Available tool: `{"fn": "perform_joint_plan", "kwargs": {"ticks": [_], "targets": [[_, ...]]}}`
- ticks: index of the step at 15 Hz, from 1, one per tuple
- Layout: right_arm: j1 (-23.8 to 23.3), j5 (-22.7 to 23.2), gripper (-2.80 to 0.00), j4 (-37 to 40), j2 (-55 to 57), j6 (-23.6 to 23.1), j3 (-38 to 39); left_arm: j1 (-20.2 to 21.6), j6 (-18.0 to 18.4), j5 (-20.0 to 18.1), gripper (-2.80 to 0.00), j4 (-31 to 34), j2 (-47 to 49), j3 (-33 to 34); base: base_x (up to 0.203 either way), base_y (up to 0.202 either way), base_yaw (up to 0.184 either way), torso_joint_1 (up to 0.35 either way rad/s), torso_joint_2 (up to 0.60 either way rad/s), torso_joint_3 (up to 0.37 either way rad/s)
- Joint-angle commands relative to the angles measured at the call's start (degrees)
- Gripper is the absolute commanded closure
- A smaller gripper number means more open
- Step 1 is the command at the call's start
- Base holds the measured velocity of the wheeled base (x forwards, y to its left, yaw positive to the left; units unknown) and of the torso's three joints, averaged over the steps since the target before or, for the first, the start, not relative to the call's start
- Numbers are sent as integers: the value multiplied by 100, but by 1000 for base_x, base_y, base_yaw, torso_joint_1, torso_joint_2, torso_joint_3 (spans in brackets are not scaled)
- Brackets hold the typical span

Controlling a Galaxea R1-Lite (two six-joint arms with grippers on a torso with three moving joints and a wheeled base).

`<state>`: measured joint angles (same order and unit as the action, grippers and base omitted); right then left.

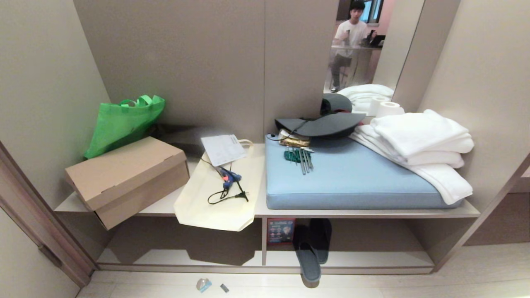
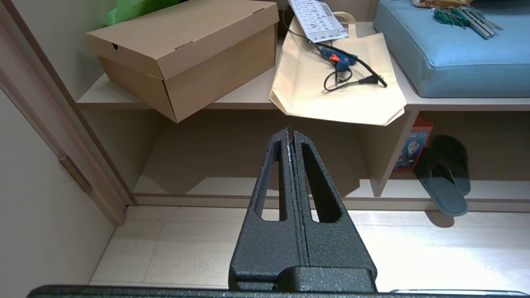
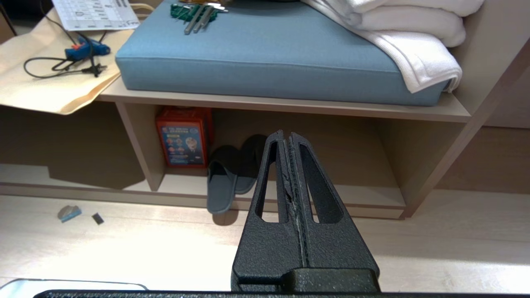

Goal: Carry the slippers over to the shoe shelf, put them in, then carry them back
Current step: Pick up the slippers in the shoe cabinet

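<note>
The grey-blue slippers [image 1: 311, 253] lie side by side in the right compartment of the shoe shelf [image 1: 372, 259], just right of its divider. The heel of the nearer one sticks out over the shelf's front lip above the floor. The left wrist view has the slippers [image 2: 445, 184] far off to one side. My left gripper [image 2: 290, 130] hangs above the floor in front of the left compartment, shut and empty. The slippers [image 3: 225, 182] sit well beyond and below my right gripper [image 3: 286, 134], which is also shut and empty, facing the right compartment. Neither gripper appears in the head view.
On the bench board stand a cardboard box [image 1: 124, 178], a green bag [image 1: 124, 124], a cream tote [image 1: 219, 198] with a glue gun [image 1: 228, 178], a blue cushion [image 1: 352, 182], white towels [image 1: 422, 145] and a dark hat [image 1: 327, 124]. A red box [image 1: 280, 231] leans by the divider. A person [image 1: 352, 37] shows in the mirror.
</note>
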<state>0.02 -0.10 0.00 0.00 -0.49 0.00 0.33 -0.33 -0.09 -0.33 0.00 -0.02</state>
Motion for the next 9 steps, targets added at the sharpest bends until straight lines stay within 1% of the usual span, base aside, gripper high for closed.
{"fn": "perform_joint_plan", "kwargs": {"ticks": [1, 8, 9], "targets": [[6, 1, 0, 0, 9, -4, 0, 2, -2, 0, 0, -2, 0, 2, 0, 0, 0, 0, 0, 0], [5, 1, 0, 0, 9, -4, 0, 2, -11, 0, 0, -2, 0, 2, 0, 0, 0, 0, 0, 0], [1, 1, 0, 0, 9, -4, 0, 2, -11, 0, 0, -2, 4, 2, 0, 0, 0, 4, 1, -84]]}}
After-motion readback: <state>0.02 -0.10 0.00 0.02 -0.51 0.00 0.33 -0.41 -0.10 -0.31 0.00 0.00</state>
